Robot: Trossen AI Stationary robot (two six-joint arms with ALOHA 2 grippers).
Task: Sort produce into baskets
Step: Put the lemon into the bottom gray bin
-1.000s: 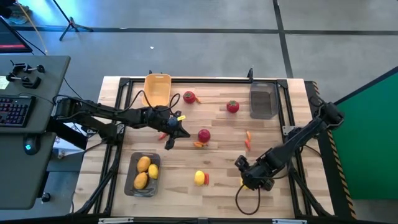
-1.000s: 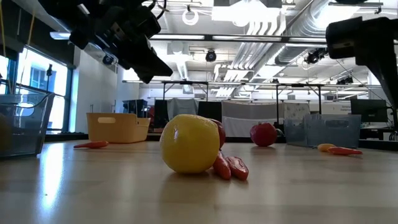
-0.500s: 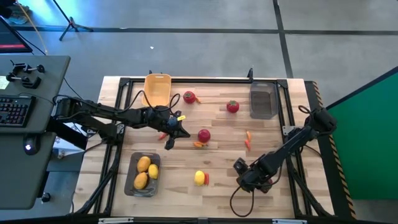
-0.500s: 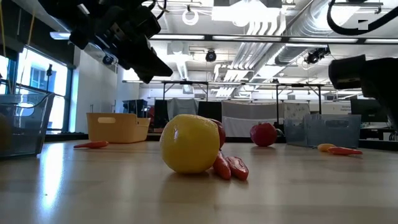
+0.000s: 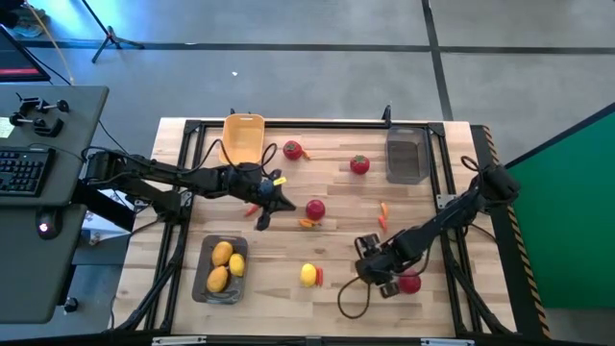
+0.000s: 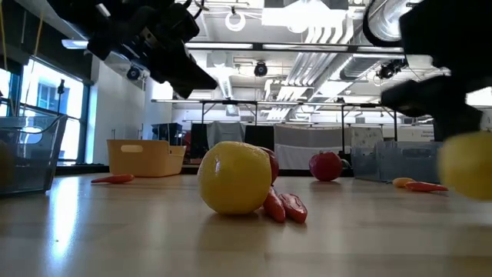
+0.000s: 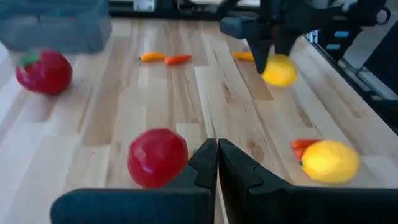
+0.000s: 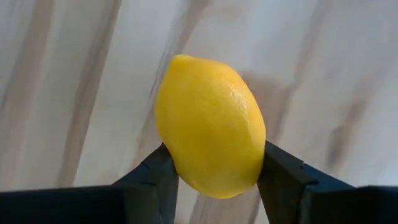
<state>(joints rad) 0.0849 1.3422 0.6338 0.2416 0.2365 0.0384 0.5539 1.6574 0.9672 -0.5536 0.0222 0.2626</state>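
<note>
My right gripper stands near the table's front right, pointing steeply down, shut on a yellow lemon; the lemon also shows in the low view and the left wrist view. My left gripper hangs shut and holds nothing, above the table's middle left, near a red fruit. Another lemon lies on the table beside carrot pieces. The yellow basket is at the far left. One grey tray is at the far right and one, holding lemons, is at the near left. My right gripper pinches the lemon between its two fingers, one finger on each long side of the fruit. The fingers come from above, slanting steeply down. Whether the lemon still rests on the table, I cannot tell.
Red fruits lie at the far middle and beside my right gripper. Carrot pieces lie in the middle. A black frame runs round the table.
My right gripper has sunk toward the table and shifted a little toward the left edge, rolling about its own axis. The lemon between its fingers now shows at the low view's right edge, where none showed before.
</note>
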